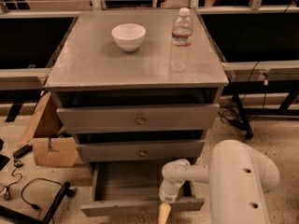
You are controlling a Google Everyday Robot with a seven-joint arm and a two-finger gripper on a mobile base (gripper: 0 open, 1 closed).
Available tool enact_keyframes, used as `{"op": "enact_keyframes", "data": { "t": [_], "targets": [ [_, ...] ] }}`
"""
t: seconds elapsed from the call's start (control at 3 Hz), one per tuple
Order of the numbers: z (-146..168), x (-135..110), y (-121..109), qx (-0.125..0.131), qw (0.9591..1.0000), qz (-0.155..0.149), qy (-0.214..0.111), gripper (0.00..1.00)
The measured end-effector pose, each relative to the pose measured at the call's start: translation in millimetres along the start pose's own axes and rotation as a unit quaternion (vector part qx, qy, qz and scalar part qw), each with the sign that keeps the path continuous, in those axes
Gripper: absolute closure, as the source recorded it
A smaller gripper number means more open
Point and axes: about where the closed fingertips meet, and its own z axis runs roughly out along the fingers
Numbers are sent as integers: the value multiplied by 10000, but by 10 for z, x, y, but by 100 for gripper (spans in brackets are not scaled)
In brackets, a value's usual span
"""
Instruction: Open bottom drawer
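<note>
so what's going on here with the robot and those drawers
A one-armed robot is working on the grey cabinet. Its end effector hangs at the front panel of the bottom drawer, which is pulled well out. The top drawer and middle drawer sit further in. A white bowl and a water bottle stand on the cabinet top, apart from the arm.

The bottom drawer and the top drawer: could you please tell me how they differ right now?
The bottom drawer is pulled out, its inside showing; the top drawer sits further in. The bottom drawer's front panel is slim; the top drawer's is taller. The gripper hangs at the bottom drawer's front panel, well below the top drawer. Both are plain grey.
</note>
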Motion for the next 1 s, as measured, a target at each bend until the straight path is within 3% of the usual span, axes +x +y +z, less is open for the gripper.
{"op": "enact_keyframes", "data": {
  "t": [0.33,0.67,1.0],
  "targets": [
    [76,22,18,-98,9999,55,23,0],
    [267,117,266,-500,9984,209,148,19],
    [252,112,277,-532,9982,218,160,42]
  ]
}}
